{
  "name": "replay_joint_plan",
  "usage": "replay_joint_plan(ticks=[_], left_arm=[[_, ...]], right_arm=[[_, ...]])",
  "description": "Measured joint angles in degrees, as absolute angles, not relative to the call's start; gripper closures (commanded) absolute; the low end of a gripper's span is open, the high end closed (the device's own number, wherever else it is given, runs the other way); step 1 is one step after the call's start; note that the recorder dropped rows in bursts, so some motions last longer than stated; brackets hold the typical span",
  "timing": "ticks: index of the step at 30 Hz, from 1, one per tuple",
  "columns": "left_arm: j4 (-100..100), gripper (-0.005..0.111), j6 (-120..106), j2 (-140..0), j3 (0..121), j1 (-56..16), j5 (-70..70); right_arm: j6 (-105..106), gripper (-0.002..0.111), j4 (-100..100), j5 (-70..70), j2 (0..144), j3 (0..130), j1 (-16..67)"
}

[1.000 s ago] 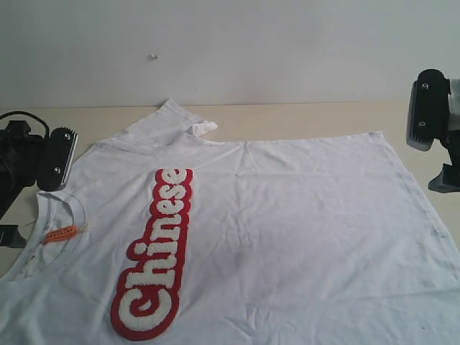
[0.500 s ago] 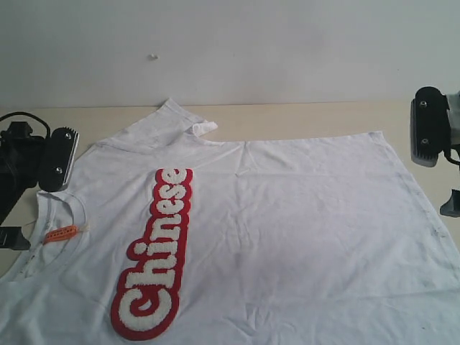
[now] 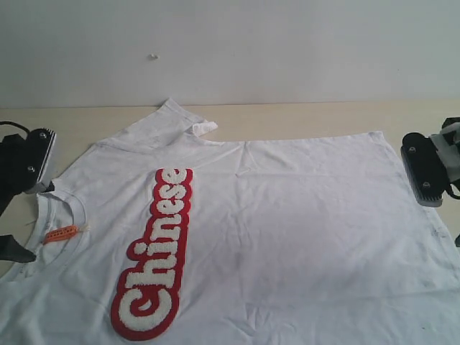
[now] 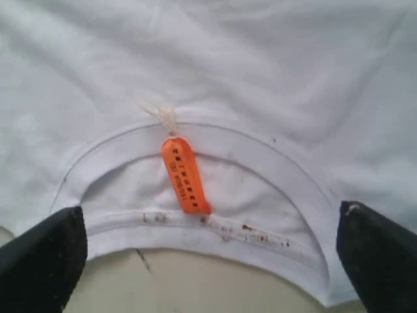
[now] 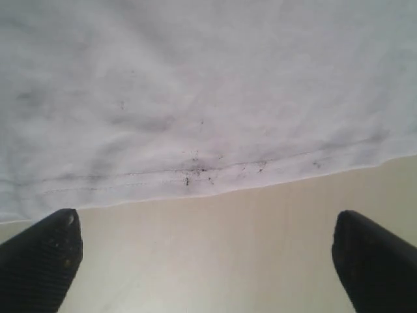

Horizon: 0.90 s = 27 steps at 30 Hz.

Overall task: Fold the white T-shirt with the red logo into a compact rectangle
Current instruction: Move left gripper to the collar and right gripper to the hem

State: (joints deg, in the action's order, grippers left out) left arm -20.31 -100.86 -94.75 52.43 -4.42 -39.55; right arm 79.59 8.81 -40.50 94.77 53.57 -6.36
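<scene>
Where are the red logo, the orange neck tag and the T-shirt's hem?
red logo [image 3: 159, 248]: exterior view, on its middle letters.
orange neck tag [image 4: 186, 175]: left wrist view, on the tag's centre.
T-shirt's hem [image 5: 195, 175]: right wrist view, on the stained stitch line.

One white T-shirt, one red logo, one orange neck tag, one table, two grippers: left gripper, right gripper.

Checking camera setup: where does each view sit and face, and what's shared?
Left wrist: left arm, down at collar and neck tag; left gripper open.
Right wrist: right arm, down at hem and table; right gripper open.
Exterior: off-arm, across white T-shirt, red logo; grippers at both sides.
Shared: neck tag, exterior and left wrist.
</scene>
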Motion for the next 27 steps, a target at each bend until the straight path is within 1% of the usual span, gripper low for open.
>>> replay_joint_plan(ticks=[3, 8, 14, 19, 27], left_arm=[[-24.7, 0.002, -106.6, -94.8, 52.4, -3.0, -40.4], [-21.3, 0.002, -105.5, -97.5, 52.4, -2.9, -39.5], [-12.1, 0.002, -98.1, -102.7, 56.4, -2.9, -43.0], [-11.0, 0.002, -96.9, -103.7, 59.2, -2.9, -44.0], [-10.9, 0.002, -97.2, -107.5, 59.5, -2.9, -44.0]], right_arm=[[80.6, 0.003, 8.8, -40.3, 98.6, 55.6, -8.3], [87.9, 0.003, 1.2, -42.8, 102.9, 60.3, -11.2], [91.1, 0.003, -0.5, -44.0, 103.7, 63.9, -11.3], [92.6, 0.003, -1.0, -43.9, 104.2, 64.2, -11.3], [93.5, 0.003, -2.1, -43.8, 106.9, 64.2, -11.3]])
